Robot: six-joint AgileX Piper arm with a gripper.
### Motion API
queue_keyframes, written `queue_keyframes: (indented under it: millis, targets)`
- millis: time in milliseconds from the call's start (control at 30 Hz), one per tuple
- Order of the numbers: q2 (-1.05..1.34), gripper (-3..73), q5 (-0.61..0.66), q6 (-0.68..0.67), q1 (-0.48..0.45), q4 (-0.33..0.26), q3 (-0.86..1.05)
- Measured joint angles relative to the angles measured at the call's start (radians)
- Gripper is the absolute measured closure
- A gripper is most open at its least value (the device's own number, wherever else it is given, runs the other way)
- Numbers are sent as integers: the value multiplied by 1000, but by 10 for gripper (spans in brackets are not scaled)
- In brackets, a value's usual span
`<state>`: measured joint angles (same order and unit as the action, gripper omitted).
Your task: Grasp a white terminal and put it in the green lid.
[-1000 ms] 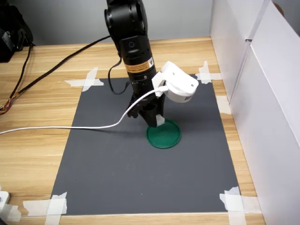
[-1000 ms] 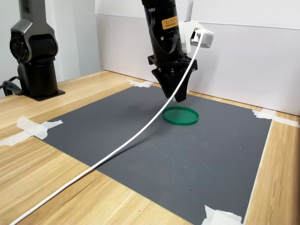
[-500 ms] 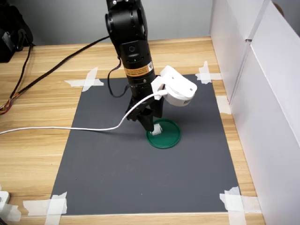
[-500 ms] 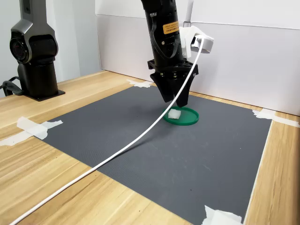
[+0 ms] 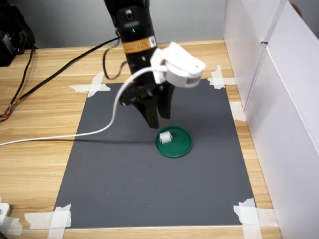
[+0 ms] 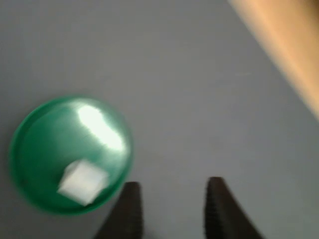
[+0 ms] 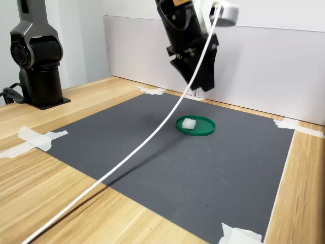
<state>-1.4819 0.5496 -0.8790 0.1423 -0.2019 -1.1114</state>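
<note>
The white terminal lies inside the green lid, near its rim on the first exterior view's left. The lid rests flat on the dark grey mat. My gripper hangs open and empty in the air above the mat, raised clear of the lid and a little to the first exterior view's upper left of it. Its two dark fingers show in the wrist view with bare mat between them.
A white cable trails from the white camera casing on the wrist across the mat. White walls stand along the first exterior view's right. A second black arm base stands at the second exterior view's left. Tape strips hold the mat's corners.
The gripper opened and let the white terminal drop into the green lid, then rose well above it and drew back; the cable lifted with it.
</note>
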Motion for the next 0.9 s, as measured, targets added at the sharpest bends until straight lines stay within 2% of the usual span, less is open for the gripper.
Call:
queue_keyframes:
  millis: [167,233,333,433,700,900]
  targets:
    - [214,642,-147,210,-91,-15,99]
    - [314,690,-211,311,-123,-17,152]
    - [464,711,-261,439,-164,-18,224]
    - [593,713,-255,513,-186,-18,277]
    - [865,713,-117,539,-187,-4,391]
    - [1031,715,-90,539,-187,10,546]
